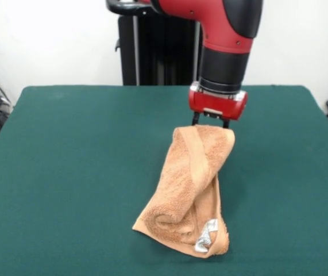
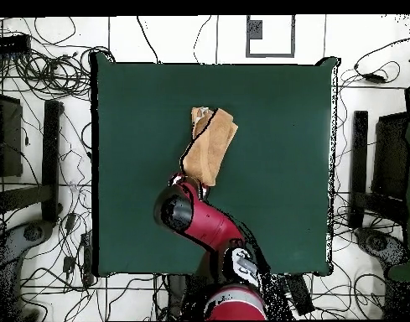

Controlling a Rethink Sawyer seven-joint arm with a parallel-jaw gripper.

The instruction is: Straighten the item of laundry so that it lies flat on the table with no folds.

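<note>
I had the wide rectangular worktop with its dark green felt cover under me, with plenty of bare cloth on every side. The small orange-tan terry towel hung near the middle, its top edge lifted, its lower end rolled and bunched on the felt. The red and black arm's hand was pinching that top edge. My worry was the roll: lowering straight down would stack new folds, and a thin pinch might slip. The white-silver label sat creased at the bottom
</note>
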